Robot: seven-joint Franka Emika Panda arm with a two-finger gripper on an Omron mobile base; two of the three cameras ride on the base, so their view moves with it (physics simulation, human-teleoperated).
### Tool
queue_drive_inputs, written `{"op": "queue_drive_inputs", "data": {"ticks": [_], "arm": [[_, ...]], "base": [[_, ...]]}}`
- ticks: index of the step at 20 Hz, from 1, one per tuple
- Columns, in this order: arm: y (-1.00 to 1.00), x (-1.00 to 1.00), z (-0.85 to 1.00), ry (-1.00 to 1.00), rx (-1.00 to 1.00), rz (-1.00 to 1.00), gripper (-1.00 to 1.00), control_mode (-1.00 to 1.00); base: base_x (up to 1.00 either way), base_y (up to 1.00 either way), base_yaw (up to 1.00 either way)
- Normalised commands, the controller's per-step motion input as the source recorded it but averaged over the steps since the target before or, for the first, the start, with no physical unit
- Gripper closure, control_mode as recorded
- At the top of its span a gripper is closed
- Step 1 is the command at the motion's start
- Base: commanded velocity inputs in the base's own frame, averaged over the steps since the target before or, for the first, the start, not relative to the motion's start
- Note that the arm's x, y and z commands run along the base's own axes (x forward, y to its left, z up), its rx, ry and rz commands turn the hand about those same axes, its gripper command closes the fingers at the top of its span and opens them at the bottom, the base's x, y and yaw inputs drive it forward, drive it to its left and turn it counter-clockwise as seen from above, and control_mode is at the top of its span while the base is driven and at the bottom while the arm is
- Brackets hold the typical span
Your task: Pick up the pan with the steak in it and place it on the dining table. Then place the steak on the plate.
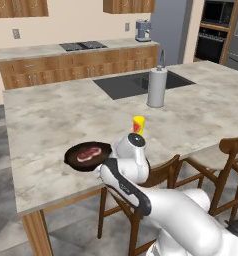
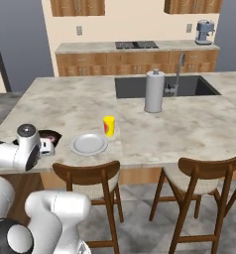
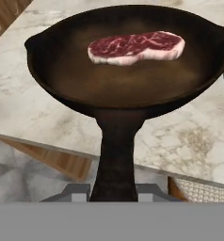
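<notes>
The black pan (image 3: 128, 84) is carried by its long handle (image 3: 116, 155), and my gripper (image 3: 114, 194) is shut on the near end of that handle. The red-pink steak (image 3: 135, 47) lies in the far half of the pan's brown bowl. In the left base view the pan (image 1: 88, 155) with the steak (image 1: 88, 153) hangs low over the front edge of the dining table (image 1: 51, 115). I cannot tell whether it touches the top. The white plate (image 2: 88, 144) lies on the table just right of the pan (image 2: 50, 135).
A yellow cup (image 2: 108, 125) stands just behind the plate. Farther back are a paper towel roll (image 2: 153, 92) and a dark sink (image 2: 164, 85). Wooden chairs (image 2: 90, 176) are tucked under the table's front edge, right of my arm.
</notes>
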Motion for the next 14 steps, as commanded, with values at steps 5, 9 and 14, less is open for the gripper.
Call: {"op": "queue_drive_inputs", "data": {"ticks": [5,9,14], "arm": [[0.26,0.25,-0.23,0.00,-0.01,-0.08,1.00,-1.00],[0.00,0.03,-0.06,0.00,0.00,0.00,1.00,-1.00],[0.00,0.14,-0.33,0.00,-0.01,0.00,1.00,-1.00]], "base": [[0.00,0.00,0.00],[0.00,0.00,0.00],[0.00,0.00,0.00]]}}
